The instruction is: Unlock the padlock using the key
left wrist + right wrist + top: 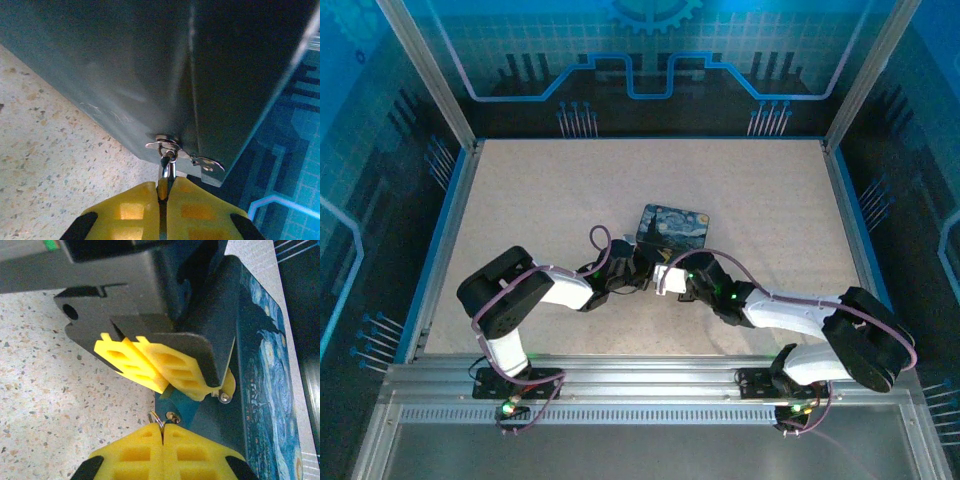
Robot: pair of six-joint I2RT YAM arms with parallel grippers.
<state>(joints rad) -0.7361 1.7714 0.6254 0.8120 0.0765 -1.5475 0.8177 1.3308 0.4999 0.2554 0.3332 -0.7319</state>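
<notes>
Pinching the tiny silvery-shackled padlock [167, 169] at the edge of the starry-print dark-blue tin box [150, 75] with the closed left gripper [165, 187]; clamping the right gripper [162, 428] shut on, seemingly, the small silvery key [156, 418]; leaving insertion and turning undone.

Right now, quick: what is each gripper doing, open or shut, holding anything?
Left gripper: closed, pinching a small silvery metal piece; which piece, cannot tell.
Right gripper: closed on a thin wire ring.
</notes>
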